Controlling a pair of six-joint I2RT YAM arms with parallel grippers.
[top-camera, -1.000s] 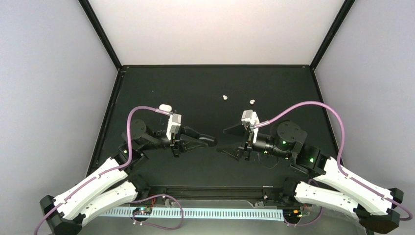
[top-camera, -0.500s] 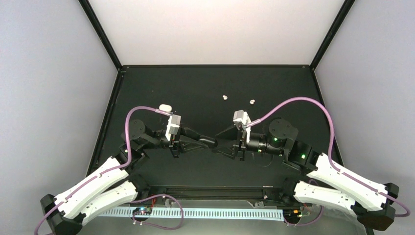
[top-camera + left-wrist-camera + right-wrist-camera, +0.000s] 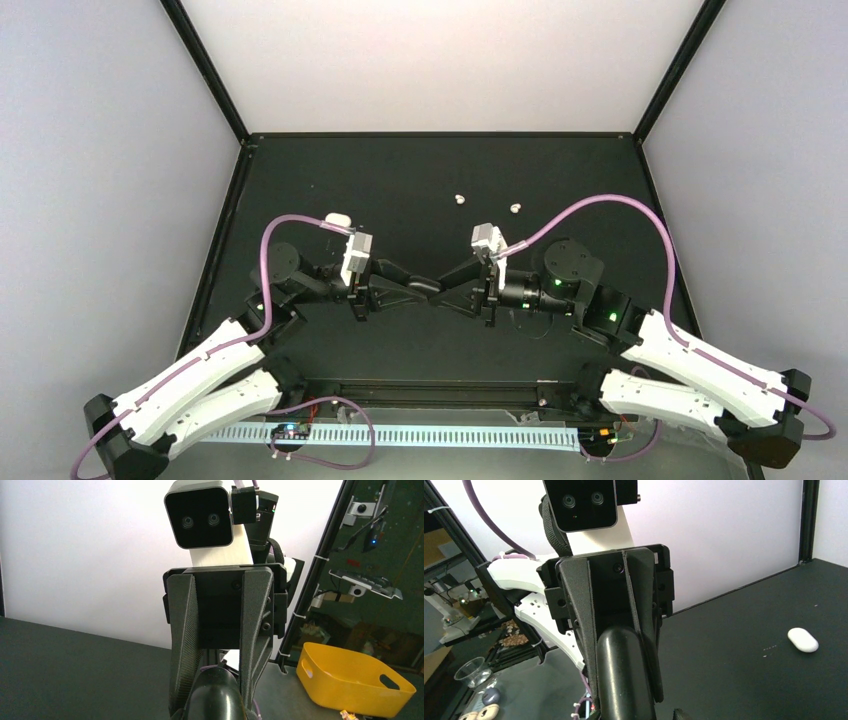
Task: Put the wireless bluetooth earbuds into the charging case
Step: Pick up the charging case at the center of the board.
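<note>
Earbuds count two here, both tiny and white: the left earbud (image 3: pixel 459 198) and the right earbud (image 3: pixel 515 208) lie apart from each other on the far half of the table (image 3: pixel 400 165), a little right of its middle. Neither is touched by anything. One white case (image 3: pixel 337 218), an oval pebble, lies well to their left on the same matte black surface, just beyond the left arm's wrist camera.

Nearer, at the middle of the table, the two arms meet tip to tip. The left gripper (image 3: pixel 425 288) has its fingers held apart. The right gripper (image 3: pixel 450 284) has its fingers spread, one on each side of a black rounded thing (image 3: pixel 215 700); what that thing is I cannot tell.

Two purple cables loop up from the wrists, one per arm. A white back wall (image 3: pixel 440 60) stands behind the table, pale grey walls at the left and right, with two black corner posts slanting up. Off the table, the wrist views show one yellow basket (image 3: pixel 345 687) and one clear cup (image 3: pixel 471 672).
</note>
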